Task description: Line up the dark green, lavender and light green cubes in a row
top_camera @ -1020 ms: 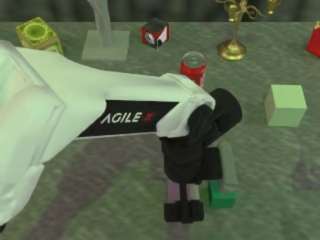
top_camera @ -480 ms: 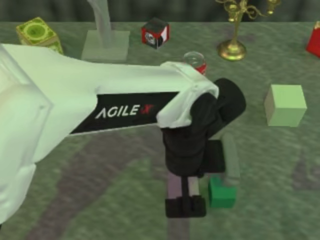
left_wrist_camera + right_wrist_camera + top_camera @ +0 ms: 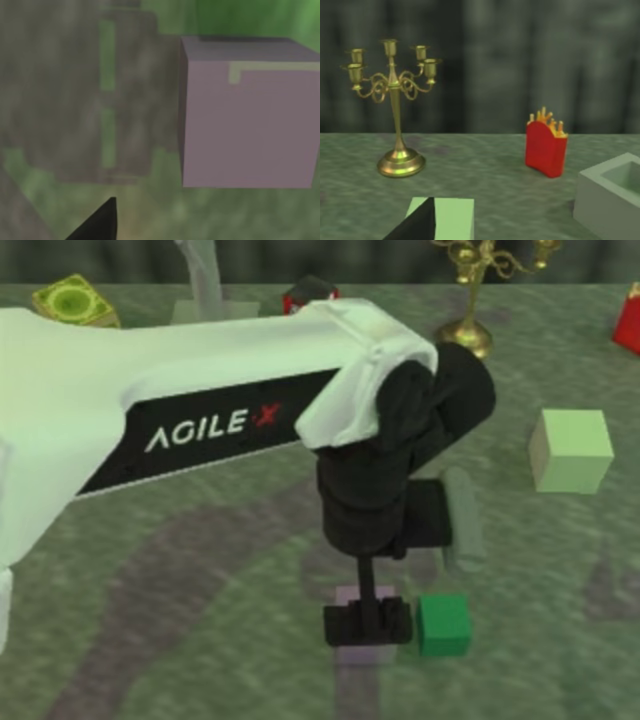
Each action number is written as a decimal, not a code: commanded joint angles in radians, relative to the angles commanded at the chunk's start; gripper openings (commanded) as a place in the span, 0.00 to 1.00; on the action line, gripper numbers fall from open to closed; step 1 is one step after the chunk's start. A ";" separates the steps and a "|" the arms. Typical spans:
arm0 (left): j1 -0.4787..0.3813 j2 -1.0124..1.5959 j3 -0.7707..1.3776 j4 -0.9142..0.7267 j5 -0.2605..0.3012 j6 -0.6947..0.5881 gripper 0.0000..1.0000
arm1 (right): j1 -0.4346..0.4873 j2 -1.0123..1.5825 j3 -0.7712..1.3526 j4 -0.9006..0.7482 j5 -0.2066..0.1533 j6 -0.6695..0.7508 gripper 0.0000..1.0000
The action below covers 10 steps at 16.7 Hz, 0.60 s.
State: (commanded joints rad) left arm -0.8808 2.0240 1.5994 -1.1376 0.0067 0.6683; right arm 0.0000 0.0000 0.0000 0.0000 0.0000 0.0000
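Observation:
The lavender cube (image 3: 346, 596) rests on the table just left of the dark green cube (image 3: 444, 624), the two almost touching. My left gripper (image 3: 367, 623) hovers over the lavender cube, open and holding nothing. In the left wrist view the lavender cube (image 3: 247, 115) lies well clear of the one visible fingertip (image 3: 102, 222). The light green cube (image 3: 571, 450) stands alone at the right, apart from the other two. My right arm is out of the top view; its wrist view shows the light green cube (image 3: 452, 217) behind one dark fingertip (image 3: 420, 222).
A gold candelabra (image 3: 465, 335) stands at the back, a red fries box (image 3: 628, 320) at the far right edge. A yellow-green printed box (image 3: 72, 302), a white stand (image 3: 205, 290) and a printed cube (image 3: 305, 290) sit at the back left. A grey bin (image 3: 615, 195) shows in the right wrist view.
My left gripper has let go of the lavender cube and risen above it. The cube stays beside the dark green cube. The raised arm now hides the red can.

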 joint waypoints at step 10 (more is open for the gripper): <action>0.169 -0.326 -0.283 0.198 -0.016 -0.117 1.00 | 0.032 0.371 0.367 -0.238 -0.003 0.040 1.00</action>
State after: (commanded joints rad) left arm -0.7122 1.6983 1.3165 -0.9400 -0.0097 0.5516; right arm 0.0316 0.3707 0.3672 -0.2382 -0.0030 0.0400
